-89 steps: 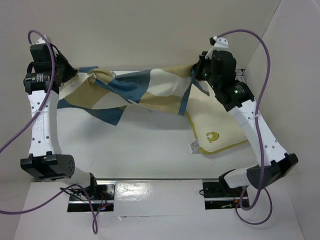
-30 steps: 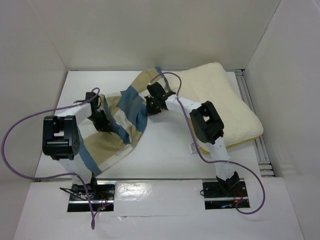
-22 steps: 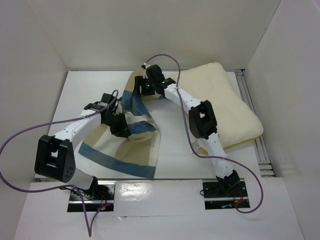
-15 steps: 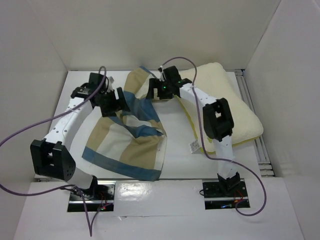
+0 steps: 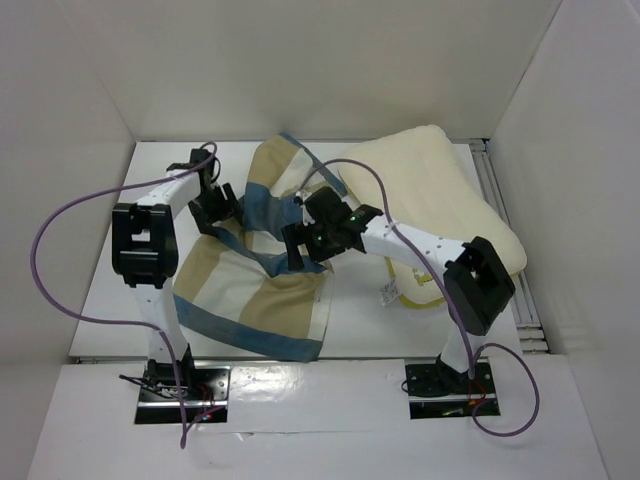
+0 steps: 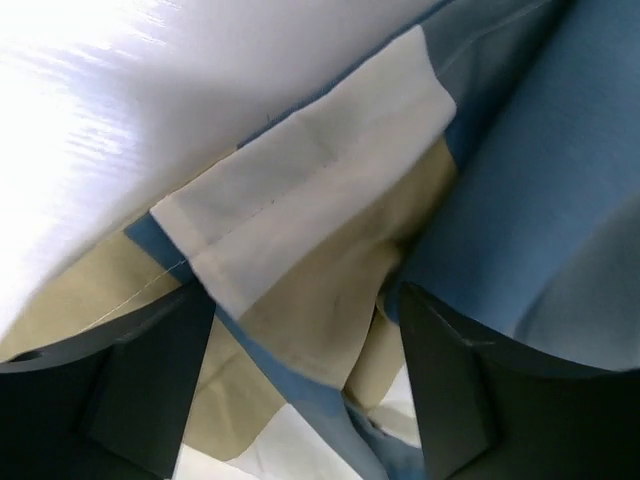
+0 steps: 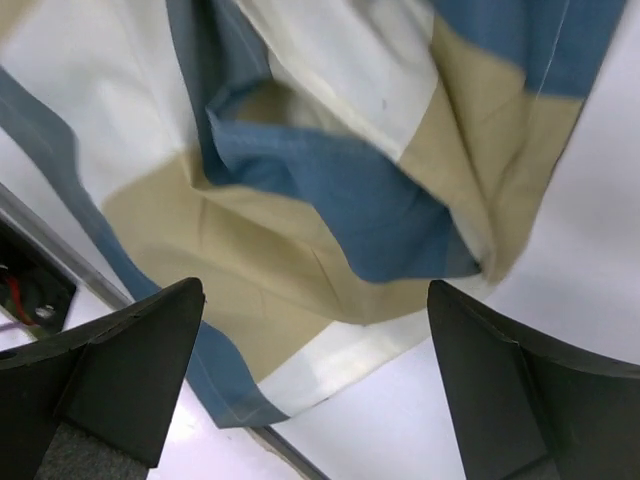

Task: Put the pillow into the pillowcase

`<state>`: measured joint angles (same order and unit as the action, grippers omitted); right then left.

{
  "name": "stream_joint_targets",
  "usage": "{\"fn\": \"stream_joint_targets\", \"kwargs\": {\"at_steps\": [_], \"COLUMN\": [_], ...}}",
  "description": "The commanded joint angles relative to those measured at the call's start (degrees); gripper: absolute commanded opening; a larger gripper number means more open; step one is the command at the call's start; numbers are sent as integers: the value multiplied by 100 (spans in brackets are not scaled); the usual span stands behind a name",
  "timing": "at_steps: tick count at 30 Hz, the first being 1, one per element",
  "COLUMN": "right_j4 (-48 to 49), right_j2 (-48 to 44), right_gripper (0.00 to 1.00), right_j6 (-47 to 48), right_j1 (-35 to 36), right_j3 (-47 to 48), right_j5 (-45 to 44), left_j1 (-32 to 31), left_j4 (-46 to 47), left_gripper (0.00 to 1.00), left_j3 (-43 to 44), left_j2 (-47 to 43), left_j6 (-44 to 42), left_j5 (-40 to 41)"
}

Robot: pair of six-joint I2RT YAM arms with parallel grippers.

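Jaws wide on both; right pair now nearer, over pillowcase (image 5: 250, 300) middle, left straddling hem

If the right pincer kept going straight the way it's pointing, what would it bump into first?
The pillowcase. The right pincer, jaws open, points at its crumpled checked cloth, with nothing in between; the gap is hard to judge.
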<state>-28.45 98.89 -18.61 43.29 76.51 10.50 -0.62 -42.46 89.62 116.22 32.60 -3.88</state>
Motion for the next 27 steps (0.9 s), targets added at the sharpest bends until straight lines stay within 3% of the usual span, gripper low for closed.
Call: {"fn": "stream_joint_targets", "kwargs": {"at_steps": [1, 3, 4, 5, 6, 7, 8, 9, 10, 11, 13, 17, 20, 23, 26, 27], "right_j4": [-284, -136, -57, 40, 198, 199, 286, 383, 384, 297, 24, -617, -812, -812, -618, -618], "right_j2": [86, 218, 340, 420, 603, 605, 788, 885, 1008, 1262, 1500, 2167, 2301, 2162, 1661, 1555], "right_gripper": [100, 98, 95, 91, 71, 71, 41, 22, 6, 0, 0, 0, 0, 0, 0, 0], "right_j6": [-177, -248, -248, -248, -248, -248, -248, -187, -187, 39, 226, 595, 727, 727, 727, 727], "right_j1": [144, 198, 198, 198, 198, 198, 198, 198, 111, -3, -153, -707, -840, -892, -840, -840], "right_j3": [-329, -408, -470, -470, -470, -470, -279, -155, 55, 666, 1407, 4502, 5966, 6087, 5306, 5121], "right_j5": [-706, -760, -760, -760, -682, -681, -611, -541, -540, -471, -759, -866, -428, -198, 13, 13], "left_j1": [-26, -26, -26, -26, -26, 35, 36, 36, 114, 202, 334, 904, 1343, 1538, 1592, 1592], "left_j4": [79, 80, 80, 80, -7, -8, -78, -79, -79, -157, -236, -684, -852, -852, -852, -852], "left_gripper": [82, 65, 24, 4, 0, 0, 0, 0, 0, 0, 0, 0, 0, 0, 0, 0], "left_j3": [327, 389, 389, 389, 459, 512, 512, 573, 687, 784, 1021, 2187, 2446, 2315, 1622, 1037], "left_j2": [233, 356, 409, 410, 462, 463, 463, 358, 183, 77, -143, -740, -1495, -2392, -3163, -3376], "left_j6": [-43, -43, -95, -96, -35, -34, -34, -34, -34, -34, 27, 150, 281, 335, 335, 335], "left_j5": [-15, -156, -218, -218, -279, -280, -332, -333, -402, -455, -569, -684, -816, -764, -623, -623]}}
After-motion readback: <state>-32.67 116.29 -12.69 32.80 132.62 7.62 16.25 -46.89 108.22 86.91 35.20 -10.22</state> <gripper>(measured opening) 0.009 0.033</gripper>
